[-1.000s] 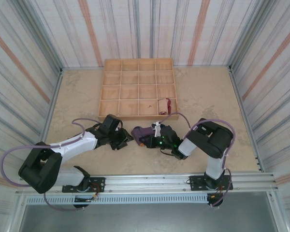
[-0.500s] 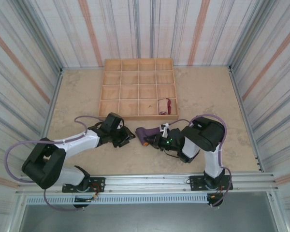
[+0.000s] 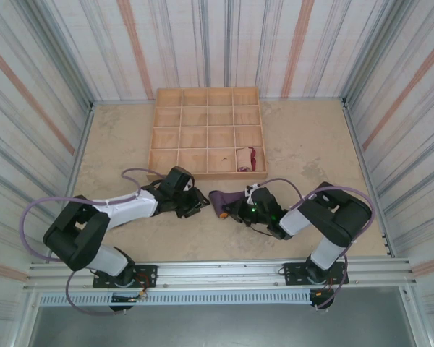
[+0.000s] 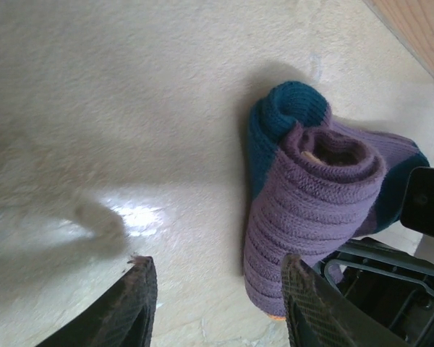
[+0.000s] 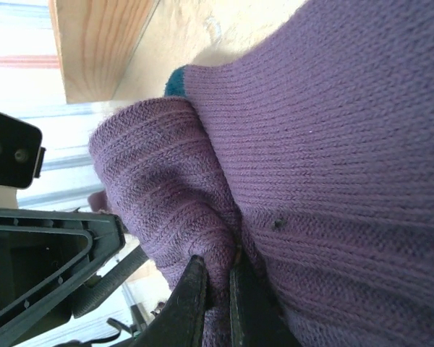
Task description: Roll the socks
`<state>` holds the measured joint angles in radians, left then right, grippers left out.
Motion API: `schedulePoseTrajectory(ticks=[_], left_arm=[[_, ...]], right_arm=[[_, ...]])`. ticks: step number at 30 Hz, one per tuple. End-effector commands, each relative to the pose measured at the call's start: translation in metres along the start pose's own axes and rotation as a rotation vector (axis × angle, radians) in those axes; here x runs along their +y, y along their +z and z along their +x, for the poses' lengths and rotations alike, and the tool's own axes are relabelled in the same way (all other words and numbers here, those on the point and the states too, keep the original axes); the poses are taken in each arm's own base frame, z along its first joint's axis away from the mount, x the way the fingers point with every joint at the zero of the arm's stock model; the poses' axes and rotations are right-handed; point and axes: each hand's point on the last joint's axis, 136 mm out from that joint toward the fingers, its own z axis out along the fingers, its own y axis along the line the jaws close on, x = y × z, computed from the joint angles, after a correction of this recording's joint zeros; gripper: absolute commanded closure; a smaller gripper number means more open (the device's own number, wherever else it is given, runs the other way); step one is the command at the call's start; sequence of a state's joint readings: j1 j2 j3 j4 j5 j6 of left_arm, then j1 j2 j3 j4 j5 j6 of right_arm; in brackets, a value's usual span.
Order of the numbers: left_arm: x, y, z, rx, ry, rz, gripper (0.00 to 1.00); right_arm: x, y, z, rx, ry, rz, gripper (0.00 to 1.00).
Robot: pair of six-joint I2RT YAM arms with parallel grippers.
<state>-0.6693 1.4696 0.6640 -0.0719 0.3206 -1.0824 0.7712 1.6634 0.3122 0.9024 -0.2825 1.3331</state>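
Observation:
A purple sock (image 3: 218, 199) with a teal toe lies partly rolled on the table between my two grippers, just in front of the tray. In the left wrist view the purple sock (image 4: 315, 195) shows as a roll with the teal toe (image 4: 289, 108) behind it. My left gripper (image 4: 217, 296) stands open, its right finger (image 4: 307, 303) against the roll's near end and bare table between the fingers. My right gripper (image 5: 217, 289) is shut on a fold of the purple sock (image 5: 325, 144). A cream sock (image 3: 244, 157) with maroon toe sits rolled in a front tray compartment.
The wooden tray (image 3: 207, 132) of small compartments stands just behind the grippers, its front wall (image 5: 94, 43) close to the sock. Striped walls enclose the table on three sides. Bare table (image 3: 304, 137) lies to the tray's right and left.
The left gripper has slid right, closer to the sock. The right arm's elbow has swung out to the right while its gripper stayed shut on the sock, which shifted slightly right.

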Motion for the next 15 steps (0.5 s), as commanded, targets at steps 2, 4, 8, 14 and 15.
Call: schedulePoseTrajectory(ticks=[2, 4, 8, 14, 15], left_arm=[[-0.025, 0.008, -0.01, -0.045, 0.108, 0.027, 0.52], [-0.03, 0.012, -0.012, -0.062, 0.126, 0.04, 0.52], [-0.035, 0.024, -0.017, -0.079, 0.144, 0.052, 0.54], [-0.024, 0.042, -0.017, -0.06, 0.119, 0.016, 0.62], [-0.023, 0.044, -0.016, -0.058, 0.115, 0.013, 0.63]], right_arm=[[-0.113, -0.029, 0.014, 0.013, 0.122, 0.458, 1.0], [-0.107, -0.024, 0.015, 0.036, 0.11, 0.437, 1.0], [-0.102, -0.015, 0.017, 0.057, 0.114, 0.39, 1.0], [-0.103, -0.015, 0.018, 0.055, 0.114, 0.386, 1.0], [-0.103, -0.015, 0.018, 0.055, 0.111, 0.386, 1.0]])
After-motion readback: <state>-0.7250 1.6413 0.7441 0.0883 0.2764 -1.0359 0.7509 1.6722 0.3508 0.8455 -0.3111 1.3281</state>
